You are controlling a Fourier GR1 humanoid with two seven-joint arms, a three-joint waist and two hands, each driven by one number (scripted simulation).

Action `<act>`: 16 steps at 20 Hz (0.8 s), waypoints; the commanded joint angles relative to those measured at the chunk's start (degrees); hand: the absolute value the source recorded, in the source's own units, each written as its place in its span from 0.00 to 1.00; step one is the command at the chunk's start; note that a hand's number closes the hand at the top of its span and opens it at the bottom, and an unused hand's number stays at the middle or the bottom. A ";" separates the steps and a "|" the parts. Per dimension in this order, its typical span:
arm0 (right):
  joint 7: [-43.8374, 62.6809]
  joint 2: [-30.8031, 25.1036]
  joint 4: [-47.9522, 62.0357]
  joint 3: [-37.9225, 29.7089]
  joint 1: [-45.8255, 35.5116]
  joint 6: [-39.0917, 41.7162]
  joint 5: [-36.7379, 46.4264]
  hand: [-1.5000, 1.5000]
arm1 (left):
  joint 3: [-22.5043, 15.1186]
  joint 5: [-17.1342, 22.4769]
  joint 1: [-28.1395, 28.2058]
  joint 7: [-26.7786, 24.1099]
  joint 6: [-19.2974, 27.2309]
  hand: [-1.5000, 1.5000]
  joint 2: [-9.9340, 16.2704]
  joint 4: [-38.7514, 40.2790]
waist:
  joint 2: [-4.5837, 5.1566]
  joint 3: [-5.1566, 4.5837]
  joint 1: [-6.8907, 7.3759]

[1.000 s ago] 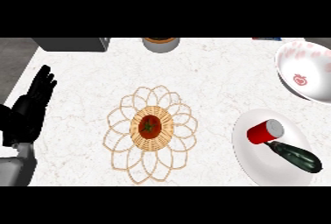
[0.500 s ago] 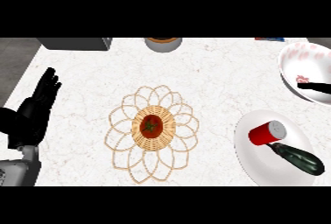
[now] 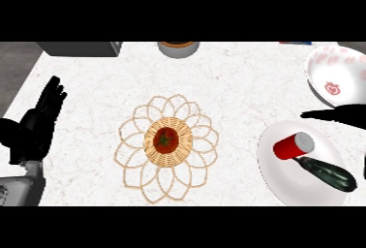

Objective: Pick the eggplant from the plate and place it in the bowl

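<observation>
The right robot hand (image 3: 336, 115) reaches in from the right edge of the white marble table (image 3: 236, 82), showing only as dark, straight fingers stretched leftward and holding nothing, between the bowl and the plate. Just near of it lies the white plate (image 3: 282, 181), carrying a red can (image 3: 292, 146) on its side and, touching the can's near-right end, the dark green eggplant (image 3: 330, 174), which points toward the near right edge. Farther off, beyond the fingers, sits the white bowl with red markings (image 3: 336, 75), tilted toward the view and partly cut off at the right. The left robot hand (image 3: 39, 121) rests open at the left edge, fingers up, well apart from all of this. At the table's middle lies a woven flower-shaped mat (image 3: 169, 145) with a red, tomato-like thing (image 3: 166, 139) at its centre; a round brown-topped container (image 3: 177, 48) stands at the far edge, beside a dark grey block (image 3: 79, 47) at the far left. The step in hand appears to be the approach to the eggplant. To do it well, the right robot hand would likely come down on the eggplant's middle from above, fingers across its length, keeping clear of the can so that it does not roll.
</observation>
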 commanded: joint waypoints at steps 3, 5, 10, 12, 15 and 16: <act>-2.50 3.26 5.86 4.25 -2.58 4.01 7.11 0.00 | 0.80 -0.04 0.59 0.57 -0.77 0.50 -0.37 -2.30 | -0.08 0.02 0.01; -7.64 1.70 5.23 5.03 -0.61 -0.54 10.94 0.00 | 1.86 -0.91 -2.92 2.02 -0.13 0.50 -0.43 0.63 | -0.11 0.03 -0.62; -7.97 3.58 3.33 0.91 2.83 -10.58 13.55 0.00 | 0.71 -3.37 -0.61 0.90 0.99 0.50 -2.91 -0.32 | -0.21 0.02 -1.00; -6.32 2.58 -2.47 -0.63 4.27 -8.08 13.78 0.00 | 2.47 -1.33 1.77 1.85 -2.29 0.50 -1.05 -2.62 | -0.33 -0.01 -1.03; -5.41 7.76 1.64 -1.29 4.56 -8.97 16.95 0.00 | 4.98 -1.59 -1.91 2.26 -2.60 0.50 -0.21 -0.18 | -0.22 0.00 -0.88; -5.70 5.95 -1.61 -1.99 6.20 -6.64 16.16 0.00 | 3.11 -2.43 1.58 6.46 -1.24 0.50 -1.15 -7.75 | -0.35 0.01 -0.86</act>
